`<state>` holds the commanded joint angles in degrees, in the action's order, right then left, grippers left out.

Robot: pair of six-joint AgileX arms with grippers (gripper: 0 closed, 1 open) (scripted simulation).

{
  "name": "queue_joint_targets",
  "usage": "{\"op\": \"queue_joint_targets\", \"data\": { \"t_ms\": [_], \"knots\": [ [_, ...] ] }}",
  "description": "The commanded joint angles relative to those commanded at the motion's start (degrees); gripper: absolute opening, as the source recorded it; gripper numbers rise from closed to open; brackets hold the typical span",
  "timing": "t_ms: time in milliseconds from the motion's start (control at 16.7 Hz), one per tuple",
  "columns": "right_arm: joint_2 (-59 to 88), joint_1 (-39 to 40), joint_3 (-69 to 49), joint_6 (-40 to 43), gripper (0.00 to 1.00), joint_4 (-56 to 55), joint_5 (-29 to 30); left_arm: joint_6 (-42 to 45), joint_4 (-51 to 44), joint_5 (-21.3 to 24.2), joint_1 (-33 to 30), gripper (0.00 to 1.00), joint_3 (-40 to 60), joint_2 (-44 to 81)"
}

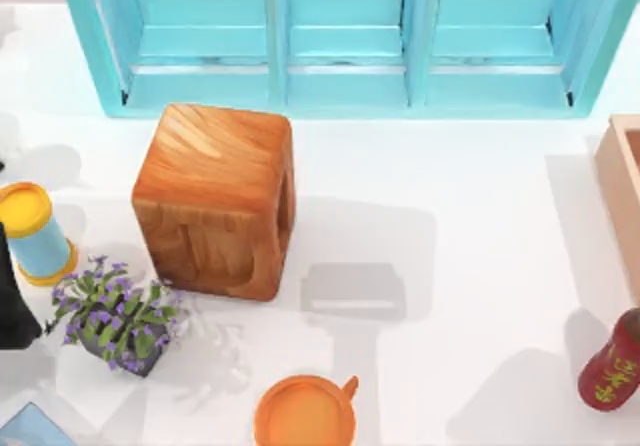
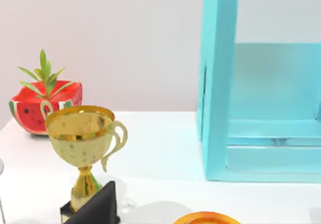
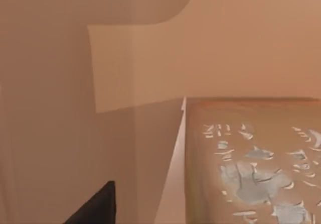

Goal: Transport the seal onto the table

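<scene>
1. Bright, even light falls on the white table (image 1: 480, 166) in the top view.
2. The wooden cube (image 1: 215, 198) casts a soft grey shadow toward the frame's right.
3. The right wrist view is dimmer, all warm tan, with blurred edges.

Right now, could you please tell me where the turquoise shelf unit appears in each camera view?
Top view: the turquoise shelf unit spans the table's far edge, behind the wooden cube.
Left wrist view: its end panel and lower shelf, beyond the gold trophy.
Right wrist view: tan walls and the seal instead.
Shared landmark: the orange cup, probably the orange rim in the left wrist view.
</scene>
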<state>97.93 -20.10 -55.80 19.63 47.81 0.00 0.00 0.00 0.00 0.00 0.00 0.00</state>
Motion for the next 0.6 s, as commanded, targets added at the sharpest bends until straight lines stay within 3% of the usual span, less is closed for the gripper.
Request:
{"op": "queue_joint_targets", "data": {
  "t_ms": [120,600],
  "knots": [
    [0.0,0.0,0.0,0.0,1.0,0.0,0.0,0.0,0.0,0.0,0.0,1.0,0.0,0.0],
    [0.0,0.0,0.0,0.0,0.4,0.0,0.0,0.0,0.0,0.0,0.0,1.0,0.0,0.0]
  ]
}}
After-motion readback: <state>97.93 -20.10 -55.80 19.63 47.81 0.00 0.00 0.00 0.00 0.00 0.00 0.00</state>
